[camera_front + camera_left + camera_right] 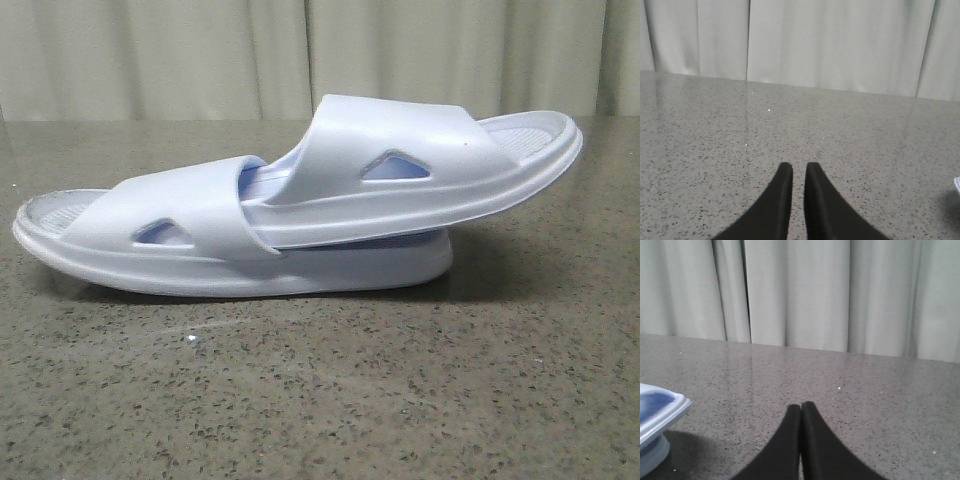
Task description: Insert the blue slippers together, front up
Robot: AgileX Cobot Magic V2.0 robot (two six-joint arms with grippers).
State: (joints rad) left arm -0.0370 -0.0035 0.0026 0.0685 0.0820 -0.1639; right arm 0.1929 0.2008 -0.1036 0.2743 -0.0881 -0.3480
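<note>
On the speckled grey stone table (320, 400), the pale blue-white moulded foam slippers (300, 205) already lie nested, one pushed under the other's strap, so the task looks done, while beside that pair the left gripper (799, 172) shows a slim gap, seemingly empty, and the right gripper (801, 410) is closed on nothing

Soft, even light; faint shadows
</note>
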